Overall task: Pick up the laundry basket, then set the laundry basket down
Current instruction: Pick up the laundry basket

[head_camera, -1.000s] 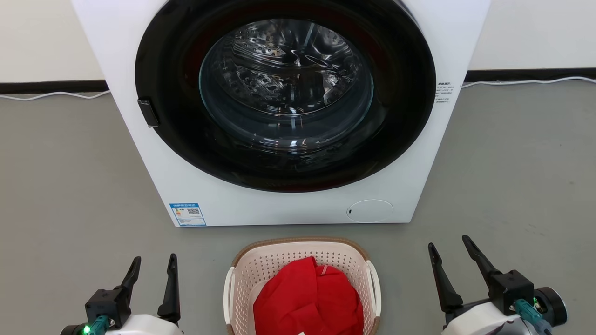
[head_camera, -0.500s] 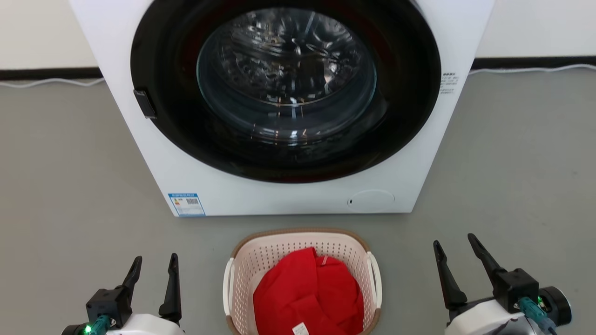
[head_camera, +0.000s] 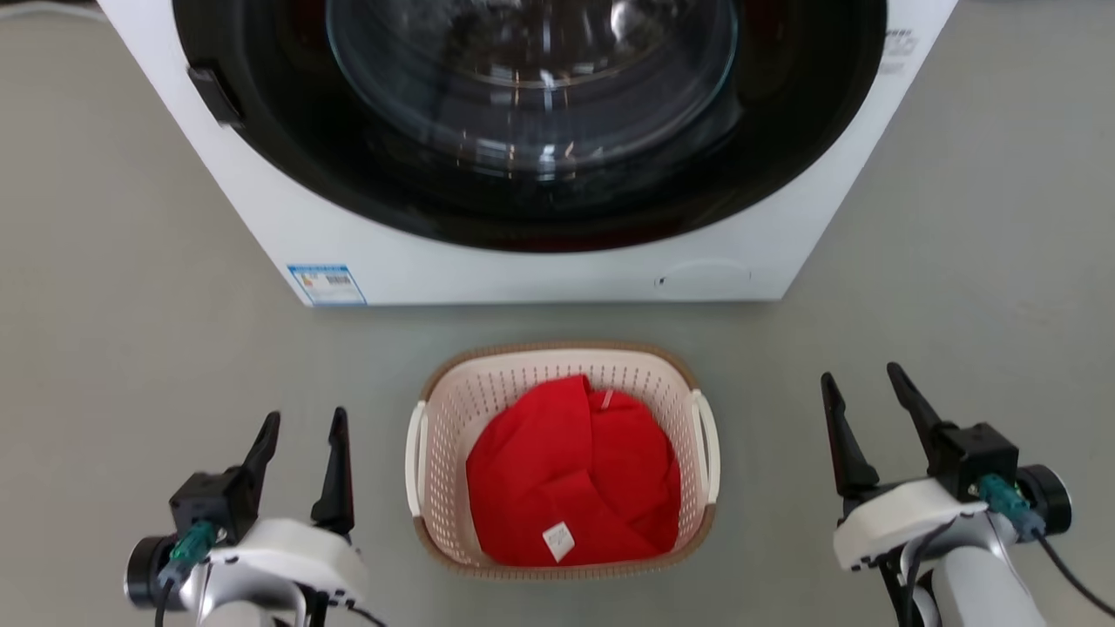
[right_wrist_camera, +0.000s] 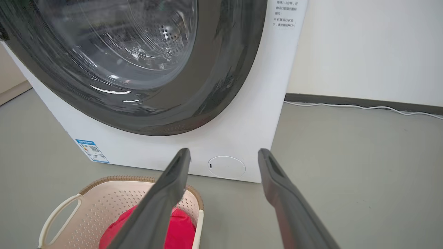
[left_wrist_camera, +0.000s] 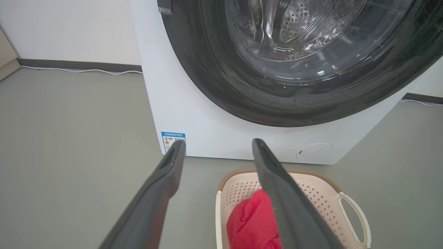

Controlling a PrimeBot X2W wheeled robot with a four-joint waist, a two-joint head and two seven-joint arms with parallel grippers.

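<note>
- The rounded-rectangular cream-pink plastic laundry basket [head_camera: 488,392], with perforated walls and a brown woven-look rim, stands upright on the grey floor [head_camera: 131,305]. It sits just in front of the white front-loading washing machine [head_camera: 523,274], with a narrow strip of floor between them.
- A crumpled red cloth [head_camera: 575,470] with a small white tag [head_camera: 557,542] lies inside, below the rim and clear of both sides.
- A white loop handle sits on each side of the basket: the left handle [head_camera: 416,457] and the right handle [head_camera: 707,444]. Both are free and unobstructed.
- The left gripper [head_camera: 305,416] hangs beside the basket on its left, apart from that handle. Its jaws stand wide apart with nothing between them.
- The right gripper [head_camera: 860,373] hangs on the other side, rather farther out from its handle. Its jaws are also spread and empty.
- In both wrist views the dark fingers point toward the machine's front, with the basket low and off to the inner side.
- Step in hand, as I judge it: the approach before the pick-up. The basket rests on the floor untouched, so lifting has not begun.
- The next move seems to call for both arms to swing inward and drop. Each wrist would turn so that its jaws straddle the handle on its own side.
- Both pairs of jaws would then close at about the same time, and the arms would rise together to keep the basket level.
- An uneven grip or lift would likely tip the basket. The machine close behind it leaves little room to push forward.
</note>
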